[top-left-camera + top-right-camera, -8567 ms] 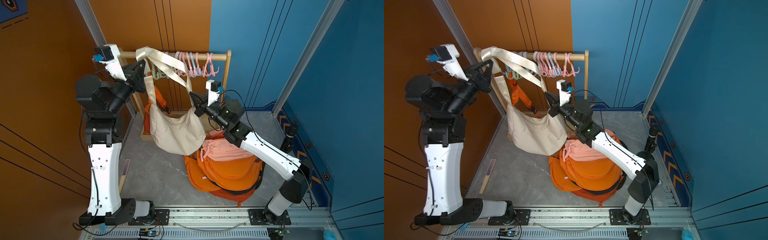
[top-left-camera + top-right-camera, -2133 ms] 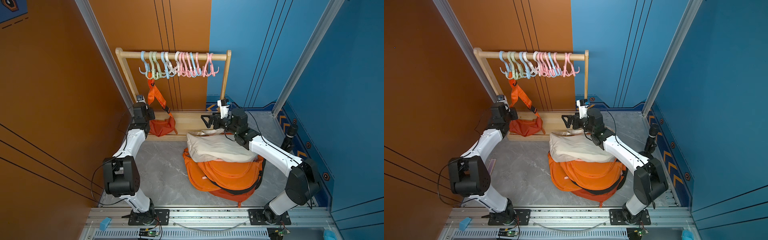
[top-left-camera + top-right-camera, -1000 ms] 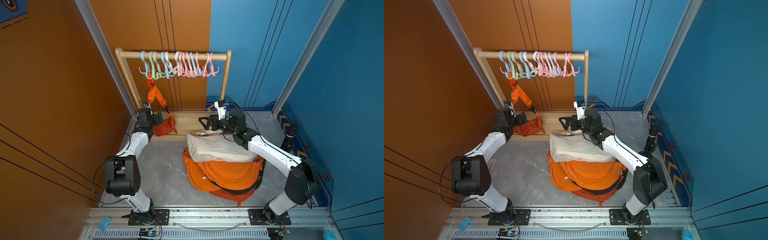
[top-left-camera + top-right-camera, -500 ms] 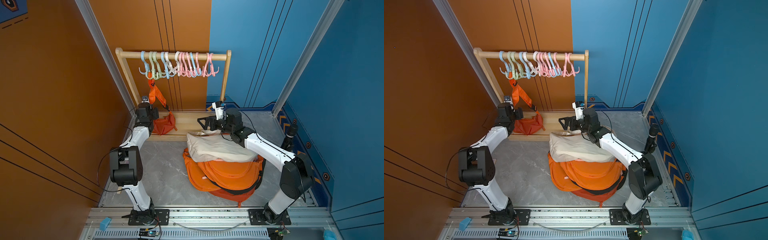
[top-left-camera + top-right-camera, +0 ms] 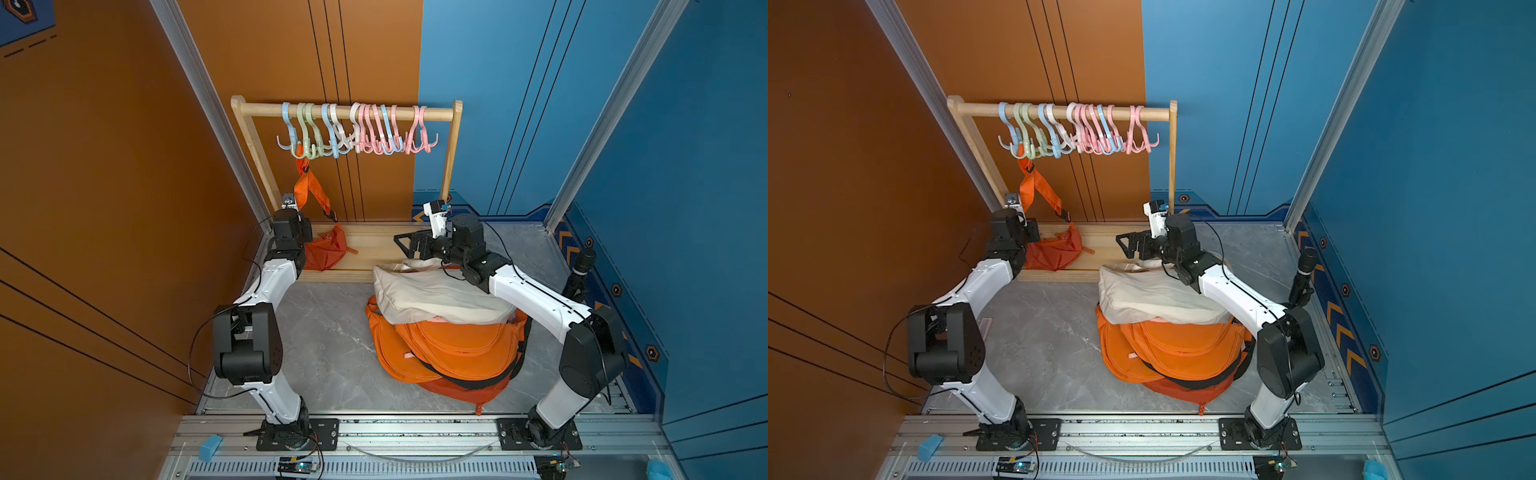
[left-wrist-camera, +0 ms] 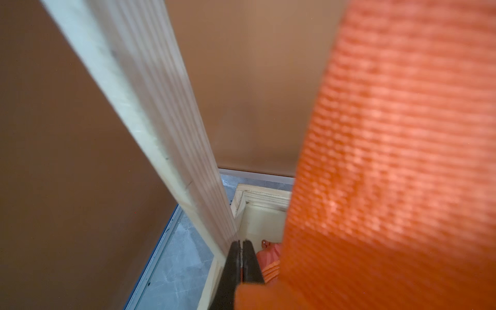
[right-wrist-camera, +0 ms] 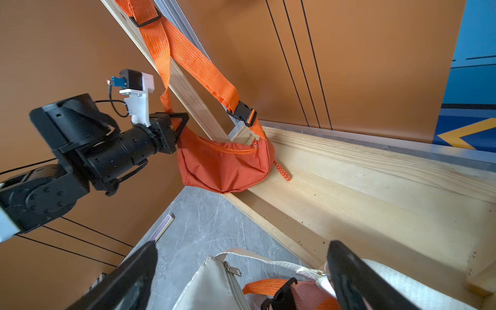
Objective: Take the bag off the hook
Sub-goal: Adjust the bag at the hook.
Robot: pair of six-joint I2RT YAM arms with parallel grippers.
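A small orange bag (image 5: 326, 253) (image 7: 222, 163) hangs over the wooden rack's base board (image 5: 374, 245). Its orange strap (image 5: 311, 187) (image 7: 193, 61) still loops over a green hook (image 5: 305, 145) (image 5: 1027, 149) on the rail. My left gripper (image 7: 181, 122) (image 6: 242, 243) is shut where the strap (image 6: 389, 161) meets the bag, beside the rack's slanted post. The strap runs in at the fingers' base while the tips meet. My right gripper (image 5: 401, 245) (image 7: 241, 245) stands open and holds nothing, hovering over the cream bag to the right of the orange bag.
A cream bag (image 5: 432, 295) lies on a pile of orange bags (image 5: 449, 349) on the grey floor. Several pastel hooks hang along the rail (image 5: 345, 111). The orange wall and slanted post (image 6: 161, 134) stand close beside the left arm.
My left gripper has closed from wide open at the strap's lower end and shifted slightly toward the post. The right gripper has crept a little left, still open.
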